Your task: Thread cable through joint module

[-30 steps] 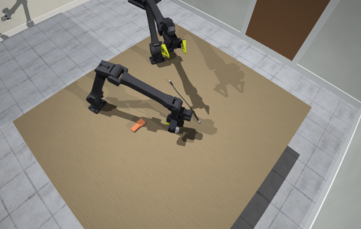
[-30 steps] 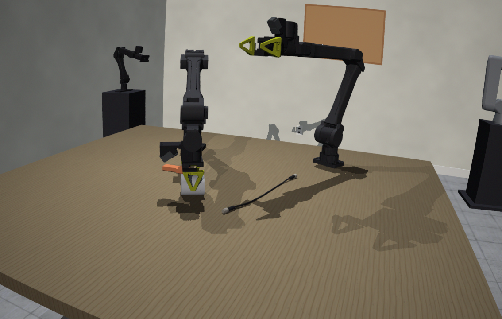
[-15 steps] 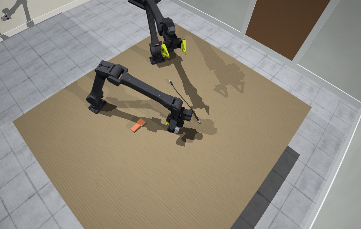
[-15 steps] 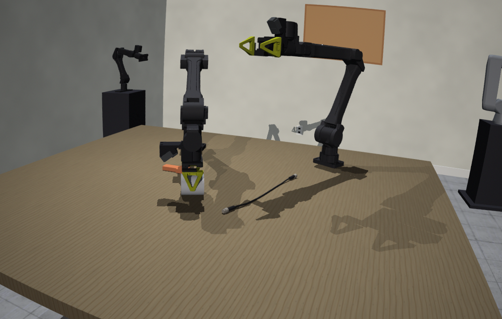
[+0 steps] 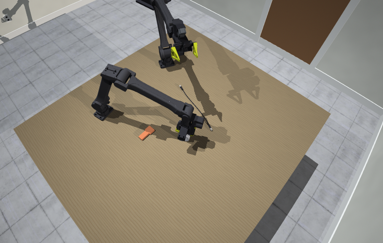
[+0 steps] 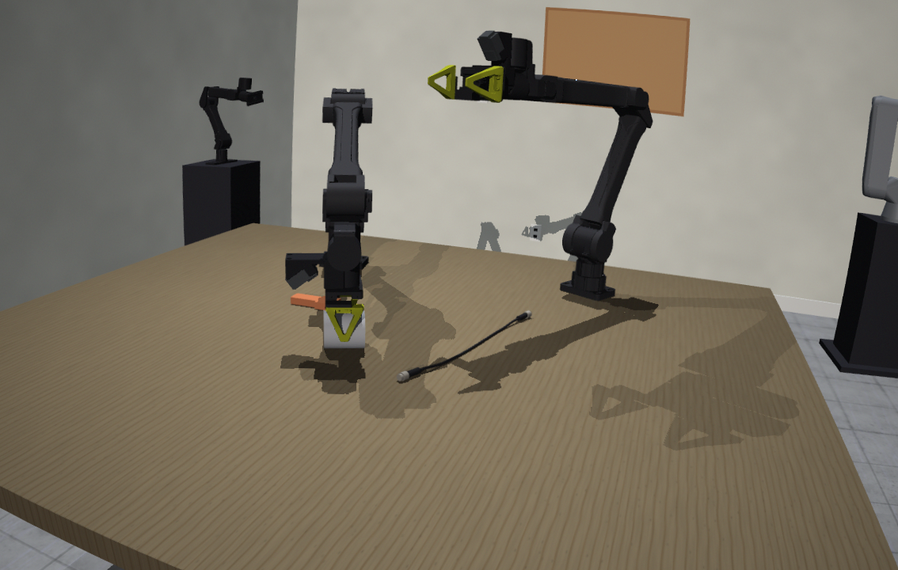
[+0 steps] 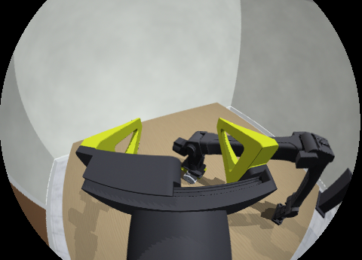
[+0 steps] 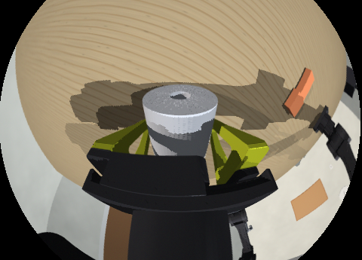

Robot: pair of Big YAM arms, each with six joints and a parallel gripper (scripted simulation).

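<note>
The joint module [image 8: 179,120] is a pale grey cylinder with a small hole in its end face. My right gripper [image 6: 344,327] is shut on the joint module [image 6: 344,332] and holds it a little above the table, the shaft end pointing sideways. It also shows in the top view [image 5: 185,137]. The black cable [image 6: 462,347] lies curved on the table to the right of the module, with one metal end near the module [image 6: 404,376] and the other farther back [image 6: 524,313]. My left gripper [image 6: 465,81] is open and empty, held high above the table near its base.
A small orange block [image 5: 146,133] lies on the table close behind the right gripper; it also shows in the right wrist view [image 8: 300,93]. Other robot arms stand on black pedestals [image 6: 877,294] off the table.
</note>
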